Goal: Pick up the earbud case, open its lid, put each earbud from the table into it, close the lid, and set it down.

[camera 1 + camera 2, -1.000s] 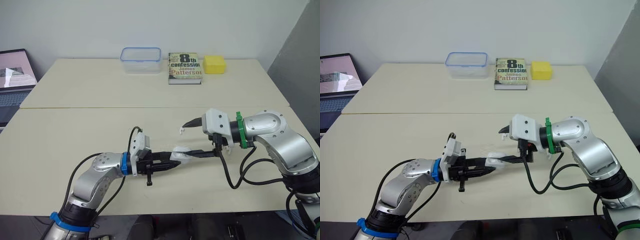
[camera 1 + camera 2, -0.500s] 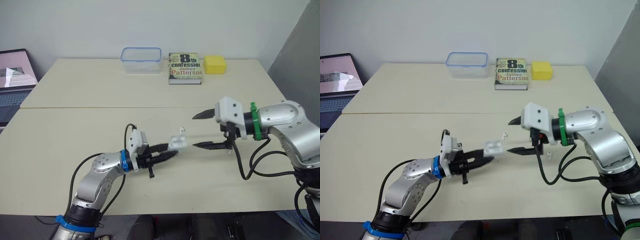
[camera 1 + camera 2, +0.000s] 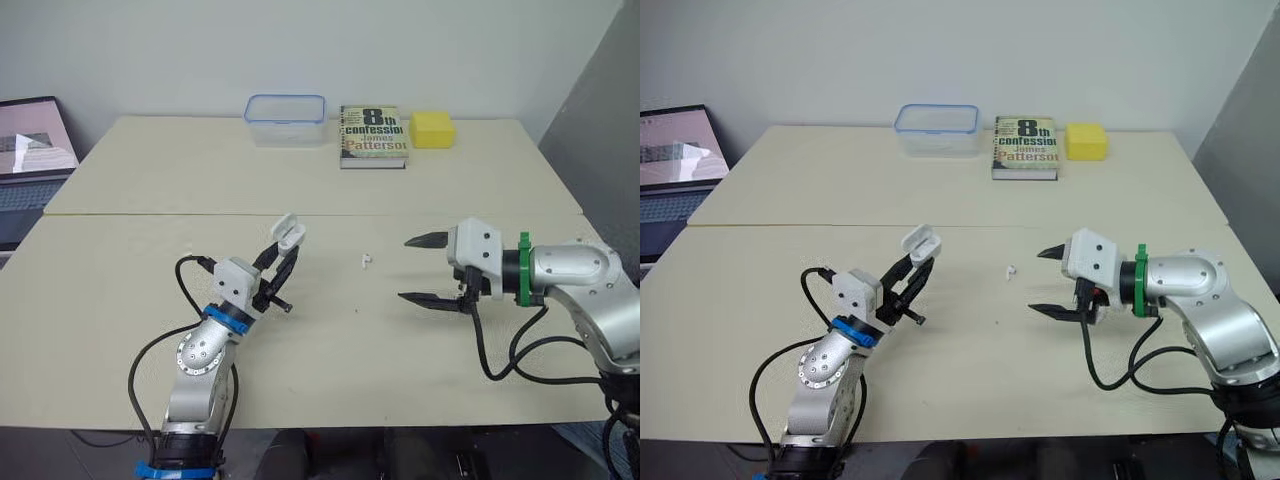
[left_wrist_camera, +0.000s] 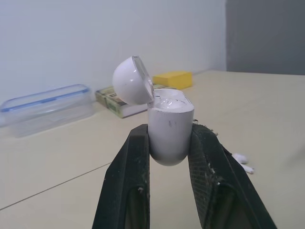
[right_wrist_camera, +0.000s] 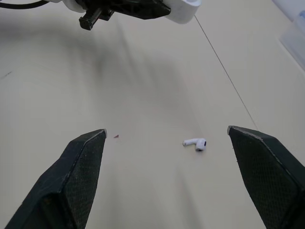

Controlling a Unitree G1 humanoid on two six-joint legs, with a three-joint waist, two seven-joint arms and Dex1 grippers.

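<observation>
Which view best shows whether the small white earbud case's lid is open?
The left wrist view: the small white earbud case sits close up, lid hinged open, clamped between the left hand's black fingers. Both eye views show it tiny, held above the beige table. The right wrist view shows a white sliver that may be it.

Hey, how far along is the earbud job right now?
Done: the earbud case is picked up, clamped in the left gripper, with its lid flipped open. In hand: the right gripper is open, facing an earbud on the table. Left: loading the earbuds, closing the lid, setting the case down.
</observation>
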